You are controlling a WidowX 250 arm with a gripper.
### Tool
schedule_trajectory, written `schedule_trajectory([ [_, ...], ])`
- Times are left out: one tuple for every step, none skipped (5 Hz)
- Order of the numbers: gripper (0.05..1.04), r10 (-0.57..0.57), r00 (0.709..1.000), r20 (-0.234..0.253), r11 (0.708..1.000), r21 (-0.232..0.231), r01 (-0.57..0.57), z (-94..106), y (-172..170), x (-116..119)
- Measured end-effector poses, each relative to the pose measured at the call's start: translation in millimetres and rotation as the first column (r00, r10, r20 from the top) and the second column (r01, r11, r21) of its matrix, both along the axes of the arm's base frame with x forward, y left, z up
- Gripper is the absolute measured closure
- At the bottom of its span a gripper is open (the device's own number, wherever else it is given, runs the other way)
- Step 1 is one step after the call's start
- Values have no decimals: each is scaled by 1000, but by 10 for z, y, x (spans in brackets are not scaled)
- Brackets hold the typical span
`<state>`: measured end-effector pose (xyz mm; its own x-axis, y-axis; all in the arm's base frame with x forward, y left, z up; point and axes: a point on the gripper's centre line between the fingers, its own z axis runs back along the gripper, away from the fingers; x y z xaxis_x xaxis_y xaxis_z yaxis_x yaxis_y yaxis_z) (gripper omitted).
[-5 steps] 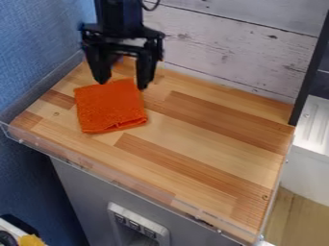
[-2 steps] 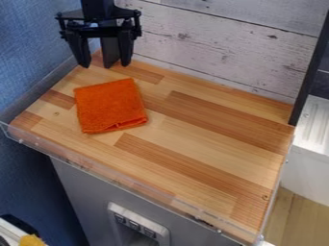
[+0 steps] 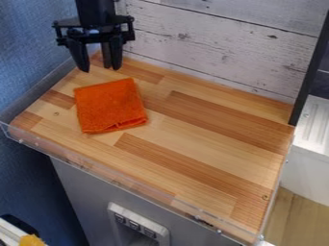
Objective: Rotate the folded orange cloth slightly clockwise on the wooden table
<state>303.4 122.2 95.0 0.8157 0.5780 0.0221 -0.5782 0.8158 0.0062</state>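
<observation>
The jaws stand spread, nothing between them, on the black gripper [image 3: 101,68] over the far left of the wooden surface [image 3: 206,144]; just nearer lies an orange cloth [image 3: 110,105], folded, flat, apart from the fingers; behind rises a whitewashed plank wall [image 3: 218,48], and to the left a blue wall [image 3: 29,53]

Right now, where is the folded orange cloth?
In the camera view, the folded orange cloth lies on the left part of the striped wooden tabletop, lower in the picture than the black tool.
</observation>
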Motion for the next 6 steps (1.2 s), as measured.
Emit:
schedule_trajectory([
  [716, 34, 999, -16, 999, 5, -34, -162, 69, 43],
  [928, 57, 998, -36, 998, 4, -57, -290, 85, 61],
  [1016, 75, 996, -44, 997, 1, -75, -404, 93, 82],
  [1020, 73, 996, -57, 997, -9, -74, -584, 94, 108],
  [1020, 62, 997, -44, 998, -16, -62, -696, 95, 153],
  [1020, 47, 998, -28, 998, -29, -48, -799, 70, 166],
])
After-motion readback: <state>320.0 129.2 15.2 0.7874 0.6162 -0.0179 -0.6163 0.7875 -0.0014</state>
